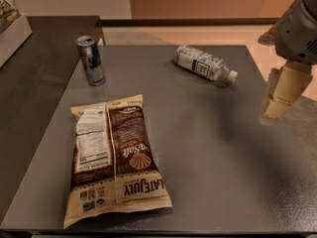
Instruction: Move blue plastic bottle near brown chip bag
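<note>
The blue plastic bottle (pixel 204 63) lies on its side at the back of the dark grey table (pixel 208 152), white cap pointing right. The brown chip bag (pixel 115 157) lies flat at the front left, "LATE JULY" lettering toward the front edge and the white nutrition panel on its left half. My gripper (pixel 281 94) hangs above the table's right edge, to the right of the bottle and a little nearer the front, apart from it. It holds nothing that I can see.
A slim blue-and-silver can (pixel 91 60) stands upright at the back left, behind the bag. A second dark table (pixel 29 88) adjoins on the left, with a white box (pixel 11 31) at its far corner.
</note>
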Action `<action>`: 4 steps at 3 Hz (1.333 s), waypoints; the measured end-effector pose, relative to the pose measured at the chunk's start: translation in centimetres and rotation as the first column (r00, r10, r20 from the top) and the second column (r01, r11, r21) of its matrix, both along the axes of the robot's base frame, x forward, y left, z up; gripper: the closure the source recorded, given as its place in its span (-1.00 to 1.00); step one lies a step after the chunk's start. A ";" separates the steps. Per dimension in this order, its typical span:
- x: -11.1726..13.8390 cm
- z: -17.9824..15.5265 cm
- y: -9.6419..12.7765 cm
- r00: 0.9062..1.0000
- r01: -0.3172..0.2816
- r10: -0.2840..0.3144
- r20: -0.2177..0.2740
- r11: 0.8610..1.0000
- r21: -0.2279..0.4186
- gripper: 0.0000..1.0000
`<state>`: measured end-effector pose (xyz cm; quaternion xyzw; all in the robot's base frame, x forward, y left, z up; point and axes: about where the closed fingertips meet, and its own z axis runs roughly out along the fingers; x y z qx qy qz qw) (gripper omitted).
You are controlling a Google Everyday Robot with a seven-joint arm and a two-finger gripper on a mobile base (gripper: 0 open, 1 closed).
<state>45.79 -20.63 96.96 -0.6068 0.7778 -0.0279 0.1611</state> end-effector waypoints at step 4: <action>15.7 -4.4 4.1 0.992 0.127 -0.127 0.000 0.992 0.015 -1.00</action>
